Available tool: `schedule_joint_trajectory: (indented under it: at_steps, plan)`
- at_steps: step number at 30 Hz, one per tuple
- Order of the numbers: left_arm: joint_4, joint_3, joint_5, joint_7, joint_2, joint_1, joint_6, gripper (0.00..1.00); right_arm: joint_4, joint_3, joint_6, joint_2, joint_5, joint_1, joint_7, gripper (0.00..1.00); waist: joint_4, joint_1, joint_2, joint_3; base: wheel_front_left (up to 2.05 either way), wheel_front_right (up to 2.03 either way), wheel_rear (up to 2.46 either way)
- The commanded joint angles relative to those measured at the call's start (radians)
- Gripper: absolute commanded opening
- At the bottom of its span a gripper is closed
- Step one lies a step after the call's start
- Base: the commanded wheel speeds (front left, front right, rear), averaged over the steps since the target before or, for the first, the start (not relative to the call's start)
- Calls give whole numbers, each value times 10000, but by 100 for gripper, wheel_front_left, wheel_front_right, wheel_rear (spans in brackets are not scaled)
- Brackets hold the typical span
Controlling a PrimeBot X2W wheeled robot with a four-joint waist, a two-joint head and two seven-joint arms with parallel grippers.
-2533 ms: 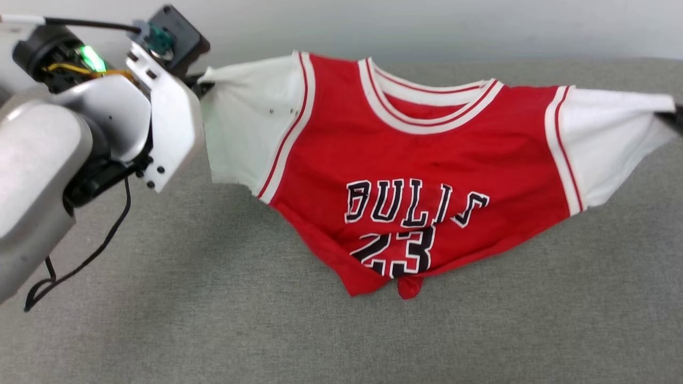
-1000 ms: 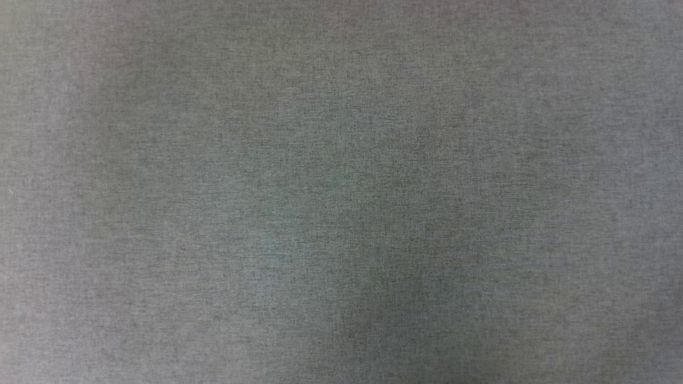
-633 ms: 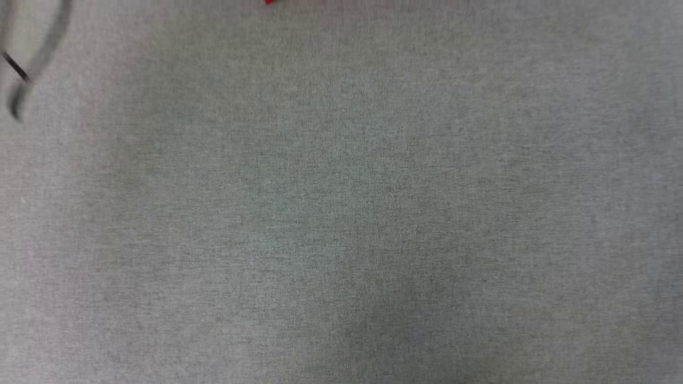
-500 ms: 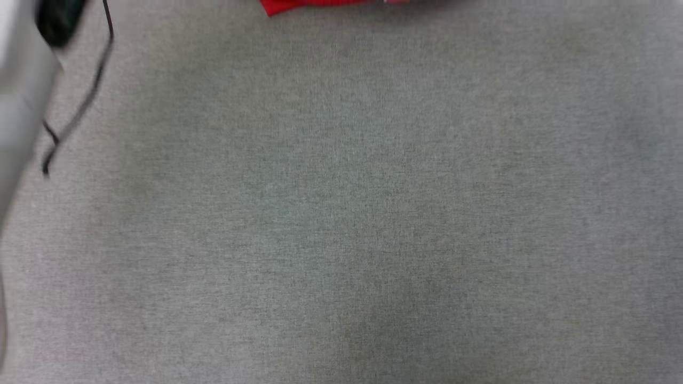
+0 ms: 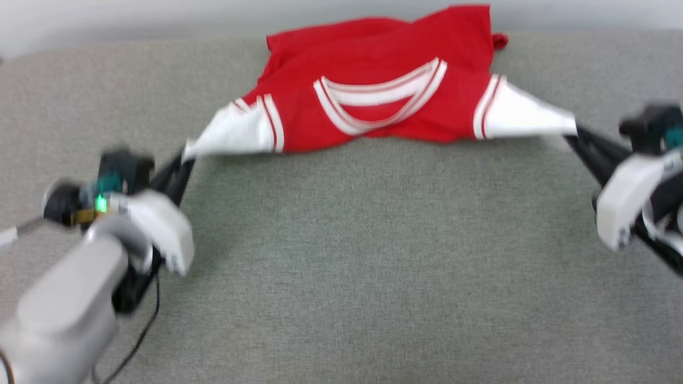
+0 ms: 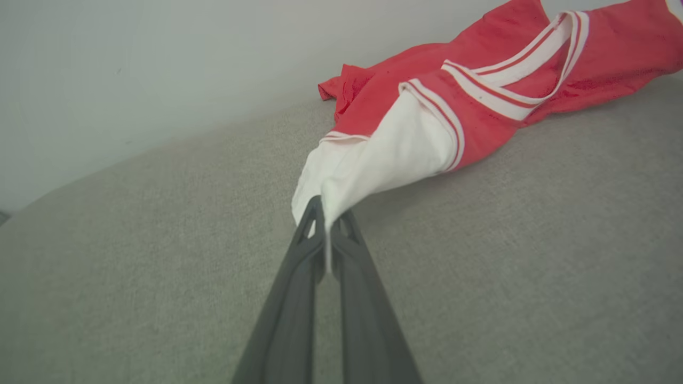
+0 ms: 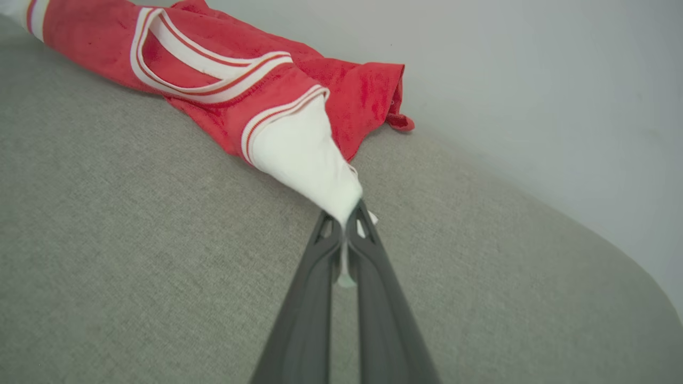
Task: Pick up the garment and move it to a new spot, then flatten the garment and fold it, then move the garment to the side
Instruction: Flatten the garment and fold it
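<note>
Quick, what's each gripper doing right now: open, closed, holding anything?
The left gripper is closed, pinching the tip of one white sleeve of the jersey.
The right gripper is closed, pinching the tip of the other sleeve.

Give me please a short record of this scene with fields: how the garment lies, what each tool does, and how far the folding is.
item: garment, red jersey with white sleeves
position: body crumpled on the grey surface, close to the pale wall, collar on top
lettering: not visible
left tool: shut on the tip of a white sleeve, pulling it to the robot's left
right tool: shut on the tip of the other sleeve, pulling it to the right
flattened: no
folded: not yet
</note>
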Motion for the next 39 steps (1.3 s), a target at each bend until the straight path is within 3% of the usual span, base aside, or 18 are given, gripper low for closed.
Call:
schedule_joint_trajectory:
  at_steps: [1, 10, 14, 25, 33, 34, 35, 36, 39]
  plan:
    - [-234, -73, -129, 37, 174, 543, 131, 0, -178, -184, -11, -182, 102, 500, -8, 0, 7, 1, 0, -412, 0, 0, 0]
    - [-1904, -519, -883, 439, 1233, 3757, 1062, 0, -1541, -1220, -11, -1031, 340, 4213, 820, 0, 23, 1, 0, -1412, 0, 0, 0]
    - [-2308, -724, -1198, 556, 1378, 4706, 1278, 0, -1961, -1890, -11, -1195, 295, 5878, 1181, 0, 91, 1, 0, -1763, 0, 0, 0]
    - [-2909, -1049, -1734, 734, 1721, 6243, 1710, 0, -3149, -3945, -11, -830, -51, 9690, 2231, 0, 178, 1, 0, -2291, 0, 0, 0]
    - [-3484, -1080, -1653, 809, 1811, 6307, 1964, 0, -4265, -5077, -11, -487, -505, 10695, 3199, 0, 254, 1, 0, -2185, 0, 0, 0]
    - [-3543, -1080, -1612, 805, 1814, 6246, 2010, 0, -4378, -5284, -11, -438, -573, 10663, 3261, 15, 272, 1, 0, -2150, 0, 0, 0]
    - [-3619, -1084, -1555, 807, 1818, 6183, 2057, 0, -4490, -5475, -11, -397, -609, 10622, 3327, 47, 295, 1, 0, -2115, 0, 0, 0]
    - [-3700, -1105, -1463, 824, 1833, 6113, 2091, 0, -4605, -5685, -11, -362, -653, 10562, 3399, 97, 327, 1, 0, -2075, 0, 0, 0]
    - [-3939, -1140, -1240, 849, 1828, 5938, 2216, 0, -5065, -6402, -11, -403, -739, 10318, 3613, 100, 460, 1, 0, -1937, 0, 0, 0]
